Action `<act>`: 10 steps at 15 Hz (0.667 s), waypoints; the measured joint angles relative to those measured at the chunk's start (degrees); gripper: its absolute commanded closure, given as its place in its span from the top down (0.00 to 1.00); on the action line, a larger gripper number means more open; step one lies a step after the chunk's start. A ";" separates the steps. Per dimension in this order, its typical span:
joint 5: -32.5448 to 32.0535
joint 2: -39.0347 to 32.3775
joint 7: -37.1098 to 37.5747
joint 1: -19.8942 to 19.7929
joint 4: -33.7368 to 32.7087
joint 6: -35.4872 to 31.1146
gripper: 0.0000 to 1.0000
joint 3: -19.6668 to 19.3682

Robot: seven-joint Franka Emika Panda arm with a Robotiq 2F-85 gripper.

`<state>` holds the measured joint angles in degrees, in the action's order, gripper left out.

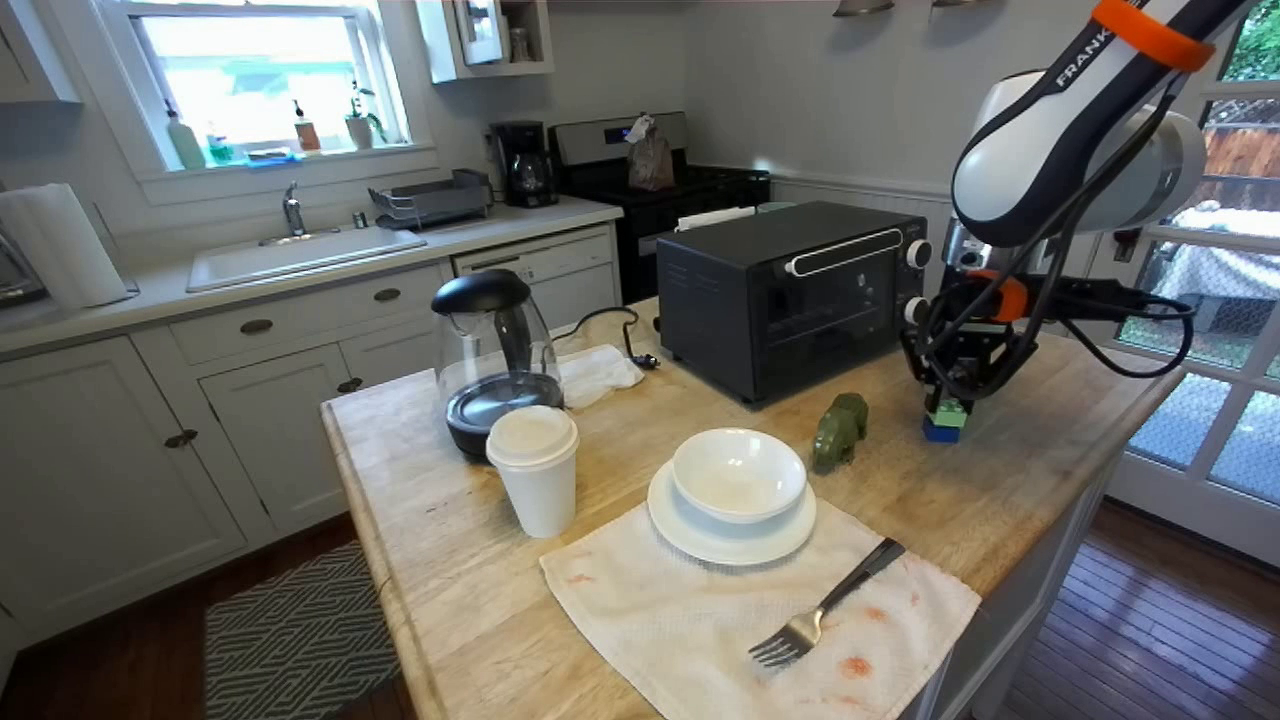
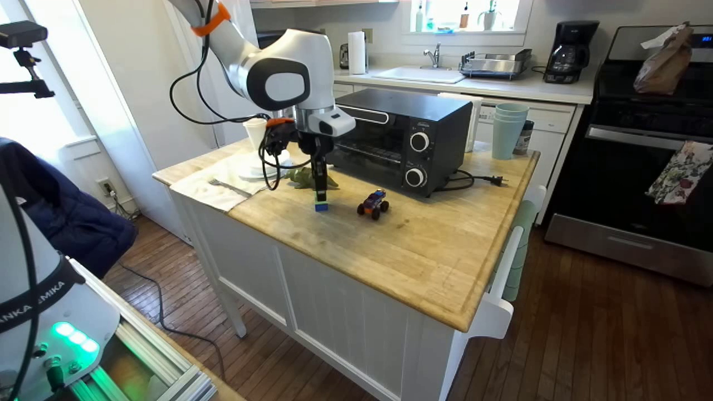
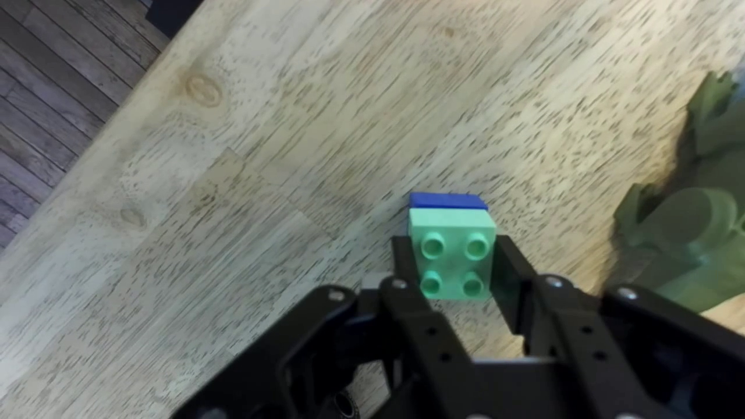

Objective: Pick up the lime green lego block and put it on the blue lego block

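Lime green lego block (image 3: pixel 453 257): square, four studs upward; was held directly above the blue lego block (image 1: pixel 941 434), the two appearing to touch in both exterior views. Whether they were pressed together could not be told.
Blue lego block: sat on the wooden tabletop (image 1: pixel 430 500) beneath the lime one; a strip of it showed past the upper brick in the wrist view.
Gripper (image 3: pixel 454 256): pointed downward; jaws were narrowed onto the lime block, a finger against each of two opposite sides.
Green toy animal (image 1: pixel 841 432): stood near the blocks, between them and the white bowl (image 1: pixel 739 474).
Toy truck (image 2: pixel 372 204): rested on its wheels near the blocks, apart from them, in an exterior view.
Toaster oven (image 1: pixel 790 300): black, two knobs; stood on the tabletop with its door closed.
White bowl: sat on a white plate (image 1: pixel 738 546), which overlapped a pale, orange-stained cloth (image 1: pixel 660 620).
Fork (image 1: pixel 828 601): dark-handled; lay on the cloth.
White cup (image 1: pixel 538 485): lidded, upright; stood just beside the glass kettle (image 1: pixel 500 365).
Pale blue cups (image 2: pixel 508 133): were nested upright beside a dark jar (image 2: pixel 523 139) in an exterior view.
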<state>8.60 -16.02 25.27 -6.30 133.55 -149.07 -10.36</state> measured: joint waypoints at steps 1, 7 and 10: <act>-0.19 -0.01 0.13 0.14 0.00 -0.01 0.11 -0.09; -1.89 -0.03 2.17 1.06 0.00 -0.06 0.11 -0.68; -1.89 -0.03 3.53 1.21 0.00 -0.06 0.11 -0.82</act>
<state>6.71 -16.06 28.81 -5.10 133.55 -149.13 -11.18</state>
